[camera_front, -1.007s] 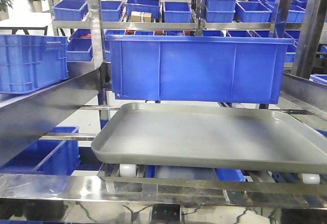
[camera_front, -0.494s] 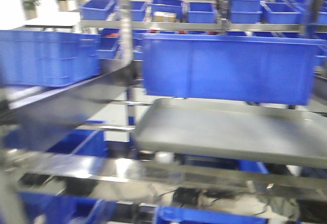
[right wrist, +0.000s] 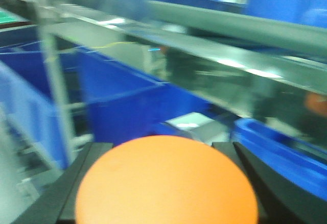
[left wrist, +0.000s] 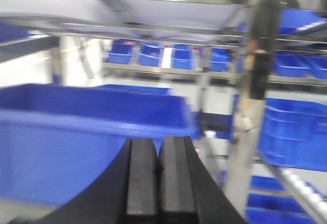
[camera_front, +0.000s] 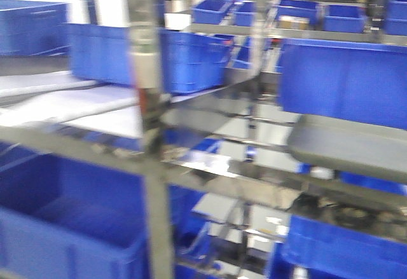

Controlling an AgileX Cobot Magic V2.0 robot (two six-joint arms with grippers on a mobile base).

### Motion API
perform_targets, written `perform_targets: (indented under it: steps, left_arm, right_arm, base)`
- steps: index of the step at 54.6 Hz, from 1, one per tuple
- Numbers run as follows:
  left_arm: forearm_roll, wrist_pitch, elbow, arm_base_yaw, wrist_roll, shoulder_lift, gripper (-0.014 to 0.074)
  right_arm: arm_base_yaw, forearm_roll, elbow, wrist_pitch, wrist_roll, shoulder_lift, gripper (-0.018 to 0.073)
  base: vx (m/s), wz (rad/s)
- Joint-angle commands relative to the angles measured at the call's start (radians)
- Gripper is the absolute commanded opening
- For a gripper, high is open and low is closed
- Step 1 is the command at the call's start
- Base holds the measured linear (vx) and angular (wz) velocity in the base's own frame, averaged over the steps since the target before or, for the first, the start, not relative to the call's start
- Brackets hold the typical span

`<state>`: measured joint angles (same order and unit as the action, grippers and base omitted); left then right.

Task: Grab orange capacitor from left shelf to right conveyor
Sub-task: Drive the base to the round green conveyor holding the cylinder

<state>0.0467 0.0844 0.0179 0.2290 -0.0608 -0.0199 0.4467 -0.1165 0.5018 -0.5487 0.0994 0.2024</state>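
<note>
The orange capacitor [right wrist: 166,183] fills the bottom of the right wrist view, seen end-on as a round orange face held between the two dark fingers [right wrist: 76,183] of my right gripper [right wrist: 163,155], which is shut on it. My left gripper [left wrist: 157,155] is shut and empty, its pads pressed together in front of a blue bin [left wrist: 87,127]. The left shelf with its steel posts [camera_front: 149,133] and grey rimmed tray [camera_front: 350,142] shows blurred in the front view. The right conveyor is out of view.
Large blue bins [camera_front: 343,79] stand on the rack levels, with more [camera_front: 63,228] low at the left. A steel post [left wrist: 250,106] stands right of the left gripper. Steel rails [right wrist: 214,55] and blue bins [right wrist: 127,101] lie beyond the capacitor.
The front view has swung left: the tray and big blue bin have slid from the middle to the right edge, and a steel post and left bins have come into view.
</note>
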Motion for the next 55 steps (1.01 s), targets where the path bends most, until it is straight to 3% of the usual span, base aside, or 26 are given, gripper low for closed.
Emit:
perform_targets:
  steps: [1, 55]
  left_arm:
    - [0.005, -0.079, -0.03, 0.007, -0.006, -0.005, -0.0006]
    - [0.005, -0.079, -0.03, 0.007, -0.006, -0.005, -0.0006]
  right_arm:
    - [-0.008, -0.009, 0.026, 0.089, -0.003, 0.011, -0.0008]
    - [-0.008, -0.01, 0.026, 0.085, -0.003, 0.01, -0.0008]
  base:
    - [-0.16, 0.64]
    - [-0.15, 0.69]
